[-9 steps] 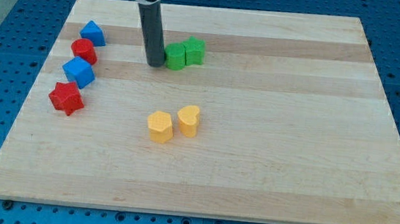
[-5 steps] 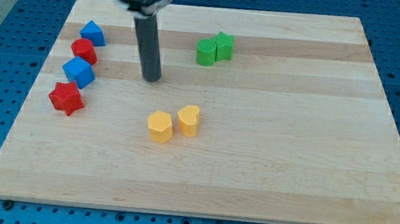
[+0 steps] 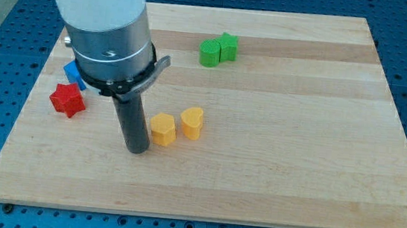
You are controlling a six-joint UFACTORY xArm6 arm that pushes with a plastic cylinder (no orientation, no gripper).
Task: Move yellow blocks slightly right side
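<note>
Two yellow blocks sit near the board's middle: a hexagonal one (image 3: 162,129) and a heart-shaped one (image 3: 192,123) just to its right. My tip (image 3: 137,150) rests on the board just left of and slightly below the yellow hexagon, very close to it or touching it. The arm's grey body covers the board's upper left.
Two green blocks (image 3: 218,49) stand together near the view's top. A red star block (image 3: 67,99) lies at the left, with a blue block (image 3: 72,72) partly hidden behind the arm. The wooden board (image 3: 297,153) lies on a blue perforated table.
My tip moved from near the top, down and left of the yellow hexagon. The green blocks shifted right earlier. The arm now hides the upper blue and red blocks.
</note>
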